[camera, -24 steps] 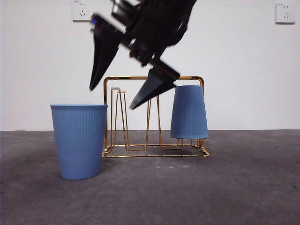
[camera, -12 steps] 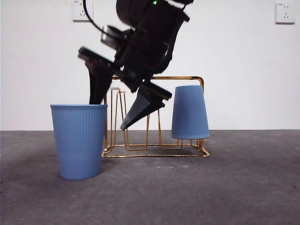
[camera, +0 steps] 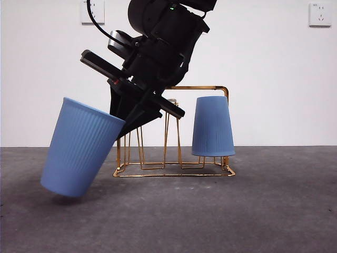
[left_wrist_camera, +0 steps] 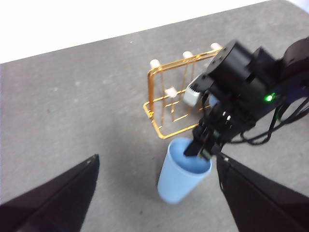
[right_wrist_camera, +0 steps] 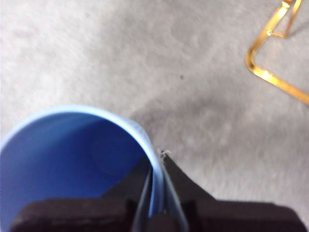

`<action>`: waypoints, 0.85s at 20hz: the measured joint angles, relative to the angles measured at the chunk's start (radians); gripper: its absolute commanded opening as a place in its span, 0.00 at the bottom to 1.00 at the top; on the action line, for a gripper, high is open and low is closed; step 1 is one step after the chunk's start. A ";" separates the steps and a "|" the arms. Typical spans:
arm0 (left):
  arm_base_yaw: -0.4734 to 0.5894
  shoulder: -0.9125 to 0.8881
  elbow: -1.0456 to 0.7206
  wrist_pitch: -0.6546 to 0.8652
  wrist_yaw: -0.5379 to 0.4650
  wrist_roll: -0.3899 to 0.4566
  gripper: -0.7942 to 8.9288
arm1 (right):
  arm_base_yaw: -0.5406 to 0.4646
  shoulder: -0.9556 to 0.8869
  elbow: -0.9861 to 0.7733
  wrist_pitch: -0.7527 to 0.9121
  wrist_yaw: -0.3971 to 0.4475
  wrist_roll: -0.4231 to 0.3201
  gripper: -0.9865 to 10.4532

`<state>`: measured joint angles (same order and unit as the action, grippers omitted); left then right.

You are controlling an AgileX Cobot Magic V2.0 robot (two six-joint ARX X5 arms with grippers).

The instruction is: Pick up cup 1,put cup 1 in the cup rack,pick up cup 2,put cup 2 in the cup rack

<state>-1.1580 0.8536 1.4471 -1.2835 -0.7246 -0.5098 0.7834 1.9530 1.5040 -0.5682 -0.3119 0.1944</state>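
Observation:
A ribbed blue cup (camera: 79, 153) hangs tilted just above the table, left of the gold wire cup rack (camera: 200, 87). My right gripper (camera: 122, 124) is shut on its rim, one jaw inside and one outside, as the right wrist view shows on the same gripper (right_wrist_camera: 155, 159) and cup (right_wrist_camera: 58, 159). A second blue cup (camera: 212, 126) sits upside down on the rack's right prongs. From high above, my left gripper (left_wrist_camera: 157, 159) stands open and empty, looking down on the held cup (left_wrist_camera: 181, 176), the rack (left_wrist_camera: 166, 104) and the right arm.
The grey table (camera: 274, 211) runs to a white wall with two sockets (camera: 92, 10) (camera: 320, 13). Bare upright prongs (camera: 171, 132) stand in the rack's left and middle part, right behind the right arm.
The right gripper came down from above the rack onto the left cup's rim and shut on it. The cup, upright on the table before, now hangs tilted and slightly raised.

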 measured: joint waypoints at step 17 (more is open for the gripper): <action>0.001 0.055 0.000 0.532 0.244 0.046 0.50 | 0.001 -0.885 0.001 -0.167 0.291 -0.200 0.08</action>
<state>-1.1568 0.9085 1.4471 -0.7513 -0.4805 -0.4637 0.7841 1.0676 1.5051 -0.7349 -0.0212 -0.0051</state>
